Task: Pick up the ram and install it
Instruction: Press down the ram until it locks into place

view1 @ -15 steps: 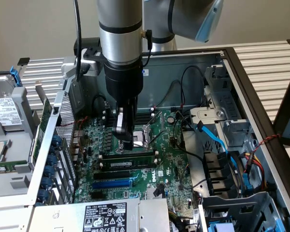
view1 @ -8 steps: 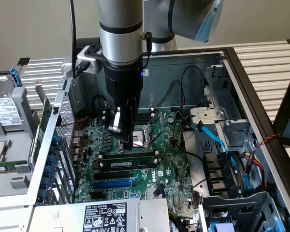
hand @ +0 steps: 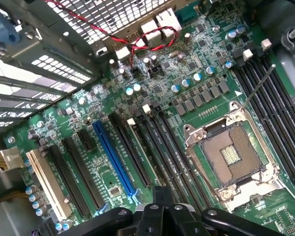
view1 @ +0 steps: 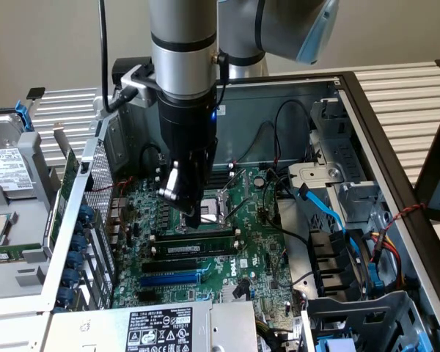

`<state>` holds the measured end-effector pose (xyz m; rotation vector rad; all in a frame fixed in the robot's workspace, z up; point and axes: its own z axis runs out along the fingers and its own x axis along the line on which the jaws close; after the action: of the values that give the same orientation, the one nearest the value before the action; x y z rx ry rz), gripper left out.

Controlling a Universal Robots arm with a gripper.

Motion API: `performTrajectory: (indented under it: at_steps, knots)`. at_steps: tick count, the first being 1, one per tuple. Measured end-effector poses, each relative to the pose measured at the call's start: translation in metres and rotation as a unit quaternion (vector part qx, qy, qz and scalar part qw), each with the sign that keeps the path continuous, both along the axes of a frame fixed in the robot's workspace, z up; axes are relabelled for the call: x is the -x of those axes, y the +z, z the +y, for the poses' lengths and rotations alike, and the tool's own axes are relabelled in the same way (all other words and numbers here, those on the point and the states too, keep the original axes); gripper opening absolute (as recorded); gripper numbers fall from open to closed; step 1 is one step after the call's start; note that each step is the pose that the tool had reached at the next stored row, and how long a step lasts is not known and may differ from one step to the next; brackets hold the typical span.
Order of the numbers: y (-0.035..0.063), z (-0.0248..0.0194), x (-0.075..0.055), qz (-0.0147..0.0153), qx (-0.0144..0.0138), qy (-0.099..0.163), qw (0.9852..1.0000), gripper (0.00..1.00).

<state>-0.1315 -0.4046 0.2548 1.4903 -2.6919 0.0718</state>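
Blue plastic marks the long expansion slot [view1: 169, 279] toward the exterior view's left of the green motherboard [view1: 264, 253]. Just beyond it, the ram [view1: 198, 249], a thin flat green circuit-board stick with a white label, sits in a black memory slot. Above it, the black gripper [view1: 193, 218] has its fingers shut, holding nothing, tips just over the neighbouring black slot [view1: 198, 236]. The stick looks light, stiff and fragile: best gripped by its long edges, off the chips.

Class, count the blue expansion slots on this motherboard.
1. The blue expansion slot lies between black slots, apart from the CPU socket. The arm hides part of the board, so more may be hidden.
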Motion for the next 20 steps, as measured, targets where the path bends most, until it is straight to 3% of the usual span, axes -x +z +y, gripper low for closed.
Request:
performTrajectory:
  at_steps: [5, 10, 15, 20]
  knots:
    - [-0.0003, 0.0, 0.0, 0.0, 0.0, -0.043, 0.9991, 0.11]
    - [-0.0006, 0.0, 0.0, 0.0, 0.0, -0.087, 0.9962, 0.11]
    - [-0.0009, 0.0, 0.0, 0.0, 0.0, -0.13, 0.9915, 0.11]
    - [-0.0009, 0.0, 0.0, 0.0, 0.0, -0.171, 0.9852, 0.11]
